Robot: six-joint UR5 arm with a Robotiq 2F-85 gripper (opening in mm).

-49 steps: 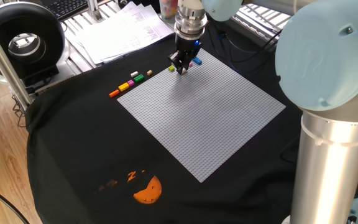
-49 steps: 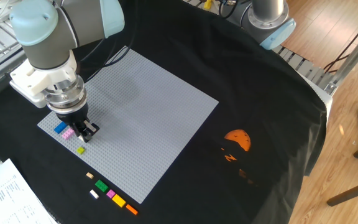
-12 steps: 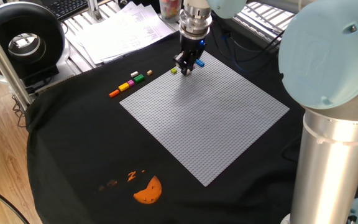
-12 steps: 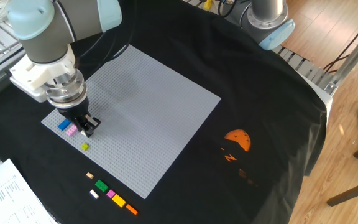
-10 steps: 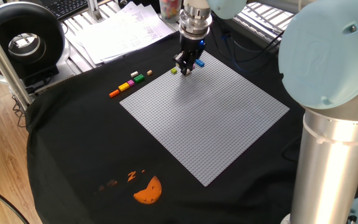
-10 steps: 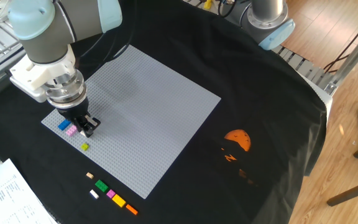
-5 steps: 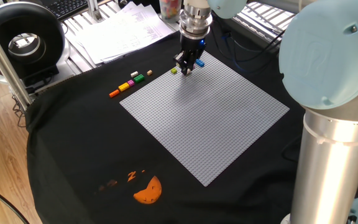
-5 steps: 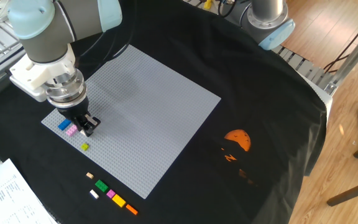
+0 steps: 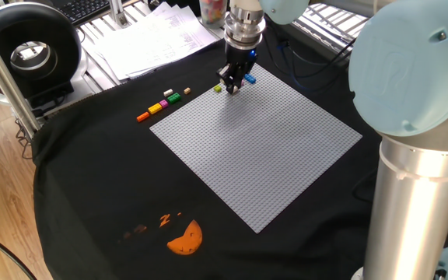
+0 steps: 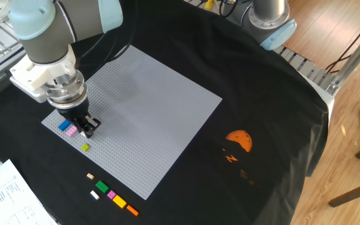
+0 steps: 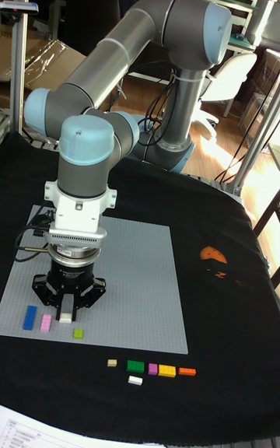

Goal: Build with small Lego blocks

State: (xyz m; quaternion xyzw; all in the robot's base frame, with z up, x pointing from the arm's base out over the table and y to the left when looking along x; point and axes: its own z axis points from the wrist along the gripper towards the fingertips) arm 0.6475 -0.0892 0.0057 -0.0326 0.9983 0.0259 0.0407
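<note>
My gripper [image 11: 68, 309] stands low over the grey baseplate [image 9: 271, 148] near one corner, shut on a white block [image 11: 67, 315]. Beside it on the plate sit a pink block [image 11: 46, 323] and a blue block [image 11: 29, 317], with a yellow-green block [image 11: 78, 333] just in front. Off the plate, on the black cloth, lie tan [image 11: 112, 362], green [image 11: 135, 366], white [image 11: 135, 379], pink [image 11: 152, 369], yellow [image 11: 166, 371] and orange [image 11: 187, 371] blocks. One fixed view shows the gripper [image 9: 232, 84] beside the blue block [image 9: 250, 78]; the other shows the gripper [image 10: 87, 130] by the pink block [image 10: 72, 131].
An orange half-round print [image 9: 185, 237] marks the black cloth beyond the plate's far corner. Paper sheets [image 9: 154, 35] and a black round device [image 9: 29, 50] lie past the cloth's edge. The arm's pale base column [image 9: 414, 194] rises at the right.
Over the last second nothing has visibly moved. Compared with about five seconds ago, the gripper and the baseplate with its blocks sit slightly further right.
</note>
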